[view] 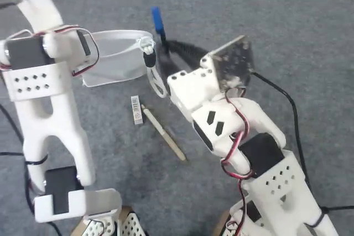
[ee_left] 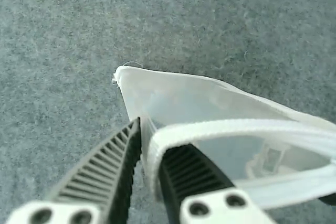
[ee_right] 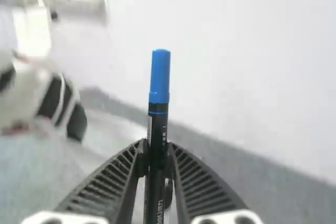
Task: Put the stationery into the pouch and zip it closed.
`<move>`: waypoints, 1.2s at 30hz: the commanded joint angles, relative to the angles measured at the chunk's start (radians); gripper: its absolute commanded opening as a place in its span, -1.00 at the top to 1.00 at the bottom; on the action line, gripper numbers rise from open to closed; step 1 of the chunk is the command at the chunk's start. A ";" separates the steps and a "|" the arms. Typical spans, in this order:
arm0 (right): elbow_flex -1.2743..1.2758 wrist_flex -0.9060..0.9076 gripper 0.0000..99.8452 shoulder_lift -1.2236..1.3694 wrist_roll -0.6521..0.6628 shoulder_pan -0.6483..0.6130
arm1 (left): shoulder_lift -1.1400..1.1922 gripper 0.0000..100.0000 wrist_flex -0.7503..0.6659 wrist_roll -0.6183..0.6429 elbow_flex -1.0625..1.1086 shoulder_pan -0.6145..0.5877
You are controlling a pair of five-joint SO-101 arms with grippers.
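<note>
Ribbed jaws clenched: left gripper (ee_left: 147, 141) on translucent pouch (ee_left: 210, 103), right gripper (ee_right: 156, 148) on blue-capped marker (ee_right: 160, 77).

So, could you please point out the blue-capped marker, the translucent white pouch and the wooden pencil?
blue-capped marker (ee_right: 160, 74), right wrist view, on its blue cap.
translucent white pouch (view: 113, 63), high view, on its side wall.
wooden pencil (view: 163, 132), high view, mid-shaft.

Grey felt table (view: 310, 53) bears pencil (view: 163, 134), perhaps an eraser (view: 135, 109).

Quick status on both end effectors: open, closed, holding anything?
Left end effector: closed on the pouch rim.
Right end effector: closed on the blue marker.
</note>
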 commanded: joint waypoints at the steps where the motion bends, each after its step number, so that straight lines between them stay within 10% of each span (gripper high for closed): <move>1: -0.005 -0.182 0.99 -0.007 -0.008 0.002 | -0.015 0.98 0.029 0.018 -0.022 0.000; 18: -0.006 -0.905 0.99 0.397 -0.003 -0.053 | -0.015 0.98 0.029 0.017 -0.021 -0.002; 36: 0.002 -1.047 0.99 0.754 -0.006 -0.097 | -0.015 0.98 0.029 0.017 -0.021 -0.002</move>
